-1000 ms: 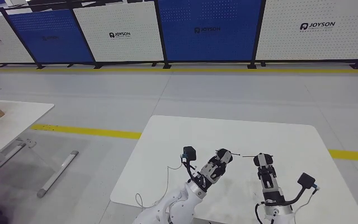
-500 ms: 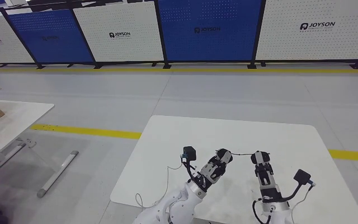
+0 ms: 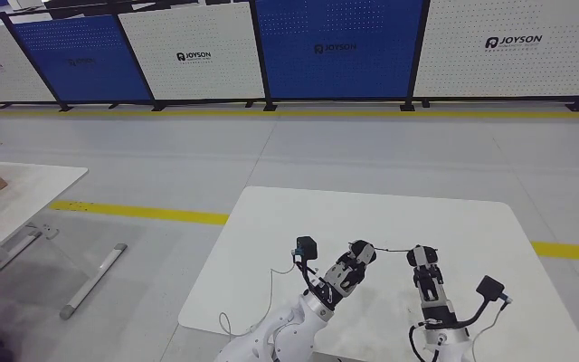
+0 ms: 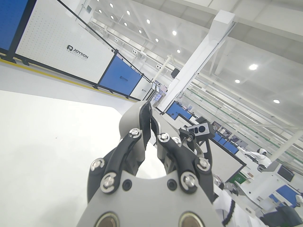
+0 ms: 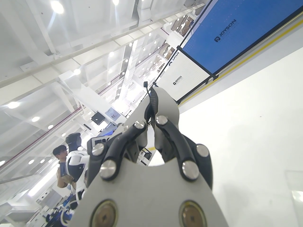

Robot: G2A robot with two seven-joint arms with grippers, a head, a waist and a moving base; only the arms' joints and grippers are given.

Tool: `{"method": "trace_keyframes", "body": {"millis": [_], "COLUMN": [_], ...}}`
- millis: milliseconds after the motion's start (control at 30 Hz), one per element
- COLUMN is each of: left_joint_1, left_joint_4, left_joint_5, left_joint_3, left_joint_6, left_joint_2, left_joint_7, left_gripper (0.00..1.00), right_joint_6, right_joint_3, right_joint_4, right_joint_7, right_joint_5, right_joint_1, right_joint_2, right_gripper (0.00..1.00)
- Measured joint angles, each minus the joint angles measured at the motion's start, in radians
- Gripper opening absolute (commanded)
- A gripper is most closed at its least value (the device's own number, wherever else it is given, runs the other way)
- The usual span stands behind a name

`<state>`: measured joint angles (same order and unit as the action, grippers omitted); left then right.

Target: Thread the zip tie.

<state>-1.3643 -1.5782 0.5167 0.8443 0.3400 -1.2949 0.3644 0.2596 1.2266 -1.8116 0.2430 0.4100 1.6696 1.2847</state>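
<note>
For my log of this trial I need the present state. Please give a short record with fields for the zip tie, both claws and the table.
surface: white rectangular table
object: thin black plastic zip tie, in the air above the table
right claw: shut on the tie near its head, which sticks out past the tips
left claw: shut on the tie's other end
threading: no closed loop visible
</note>
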Motion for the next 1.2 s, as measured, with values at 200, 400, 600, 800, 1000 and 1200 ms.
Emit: {"method": "trace_keyframes", "body": {"millis": [200,400,600,800,1000,1200], "left_joint_1": [0.0,0.0,0.0,0.0,0.0,0.0], "left_joint_4": [0.0,0.0,0.0,0.0,0.0,0.0], "left_joint_5": [0.0,0.0,0.0,0.0,0.0,0.0], "left_joint_3": [0.0,0.0,0.0,0.0,0.0,0.0], "left_joint_6": [0.0,0.0,0.0,0.0,0.0,0.0], "left_joint_2": [0.0,0.0,0.0,0.0,0.0,0.0], "left_joint_7": [0.0,0.0,0.0,0.0,0.0,0.0], "left_gripper": [0.0,0.0,0.0,0.0,0.0,0.0], "right_joint_6": [-0.001,-0.009,-0.011,-0.017,-0.014,-0.003], "right_joint_3": [0.0,0.0,0.001,-0.003,0.0,0.015], "right_joint_4": [0.0,-0.001,-0.001,0.003,-0.002,-0.015], "right_joint_7": [-0.001,-0.003,-0.006,-0.027,-0.016,-0.011], "right_joint_5": [0.007,0.01,0.012,-0.007,-0.002,0.002], "right_joint_1": [0.0,-0.001,0.001,-0.006,-0.004,0.013], "right_joint_2": [0.003,0.007,0.01,0.013,0.016,0.017], "right_gripper": [0.0,0.0,0.0,0.0,0.0,0.0]}}
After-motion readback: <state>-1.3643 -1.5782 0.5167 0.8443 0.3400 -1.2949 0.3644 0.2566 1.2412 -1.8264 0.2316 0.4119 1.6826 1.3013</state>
